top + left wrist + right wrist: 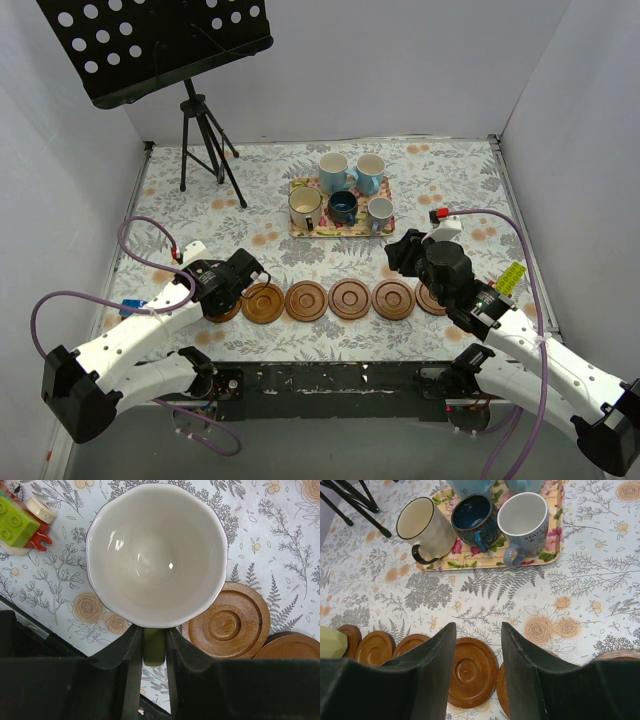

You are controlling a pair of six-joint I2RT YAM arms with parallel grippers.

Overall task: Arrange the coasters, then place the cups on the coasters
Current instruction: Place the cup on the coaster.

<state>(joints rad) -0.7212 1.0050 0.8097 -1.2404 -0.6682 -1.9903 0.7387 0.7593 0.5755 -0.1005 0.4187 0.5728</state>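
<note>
The left gripper (154, 636) pinches the handle of a pale mug (157, 555) at the left end of the coasters (350, 299) on the floral tablecloth (450, 180). The right gripper (479, 640) gapes empty. Five mugs (343, 207) sit on the tray (345, 233), white walls (400, 70) around.

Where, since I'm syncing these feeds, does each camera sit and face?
Top external: above, behind both arms, which show, looking down on the coasters and tray.
Left wrist: straight down into the yellow-green mug; left gripper pinches its handle.
Right wrist: forward over coasters to the tray; right gripper open.
All share coasters.
</note>
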